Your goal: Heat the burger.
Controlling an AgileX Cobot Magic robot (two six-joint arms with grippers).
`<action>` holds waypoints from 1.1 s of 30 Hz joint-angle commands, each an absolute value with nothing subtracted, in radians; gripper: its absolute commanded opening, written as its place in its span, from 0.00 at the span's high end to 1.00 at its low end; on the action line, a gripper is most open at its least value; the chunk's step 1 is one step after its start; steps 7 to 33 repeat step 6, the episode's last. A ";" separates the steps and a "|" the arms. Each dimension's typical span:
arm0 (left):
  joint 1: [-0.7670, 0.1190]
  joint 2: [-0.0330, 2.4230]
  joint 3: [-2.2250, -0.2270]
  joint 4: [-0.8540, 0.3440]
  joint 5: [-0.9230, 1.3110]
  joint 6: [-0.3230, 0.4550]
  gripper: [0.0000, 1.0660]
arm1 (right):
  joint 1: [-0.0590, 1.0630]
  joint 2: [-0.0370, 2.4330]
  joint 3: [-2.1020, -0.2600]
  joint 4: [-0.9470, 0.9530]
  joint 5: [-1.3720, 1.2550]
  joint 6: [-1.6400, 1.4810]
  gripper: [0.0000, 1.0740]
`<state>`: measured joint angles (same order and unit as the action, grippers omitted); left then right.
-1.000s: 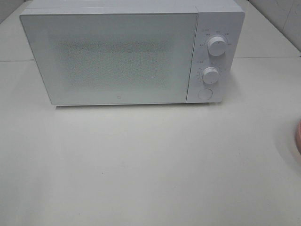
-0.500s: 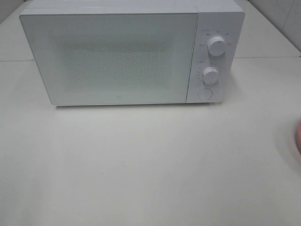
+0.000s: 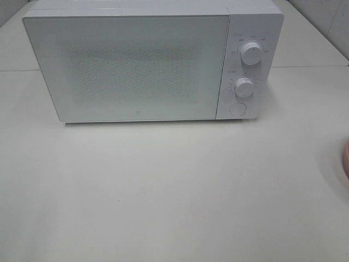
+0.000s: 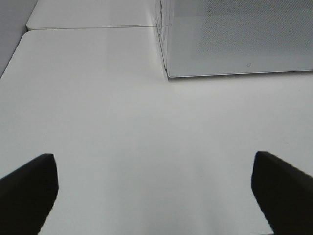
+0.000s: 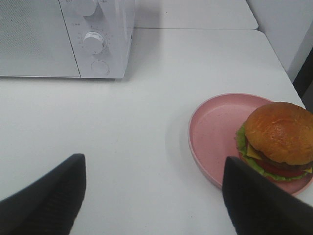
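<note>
Burger (image 5: 279, 134) sits on pink plate (image 5: 215, 132) on table (image 3: 174, 191), right of shut microwave (image 3: 131, 65). Both tools, left tool (image 4: 156, 188) and right tool (image 5: 154, 196), gape wide w/ nothing held. Likely first step is opening the door: press round button (image 3: 238, 108) squarely, keep clear of the dials.

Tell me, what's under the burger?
A round pink plate sits under the orange-tan bun burger with green lettuce, on the white table. The plate's part beneath the burger is covered, so anything there is hidden.

Microwave (image 3: 152, 63) at table (image 3: 174, 191) rear, door shut, knobs (image 3: 251, 53) on its right side. Burger (image 5: 278, 139) on plate (image 5: 215, 132), right of microwave, nearer front.
</note>
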<state>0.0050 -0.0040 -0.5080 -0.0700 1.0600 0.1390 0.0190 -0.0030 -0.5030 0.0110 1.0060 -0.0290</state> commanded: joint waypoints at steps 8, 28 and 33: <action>0.007 -0.033 -0.506 -0.072 1.047 0.141 0.04 | 0.016 -0.033 -0.501 0.007 0.999 -0.021 0.32; 0.007 -0.033 -0.506 -0.072 1.047 0.141 0.04 | 0.016 -0.033 -0.501 0.007 0.999 -0.021 0.32; 0.007 -0.033 -0.506 -0.072 1.047 0.141 0.04 | 0.016 -0.033 -0.501 0.007 0.999 -0.021 0.32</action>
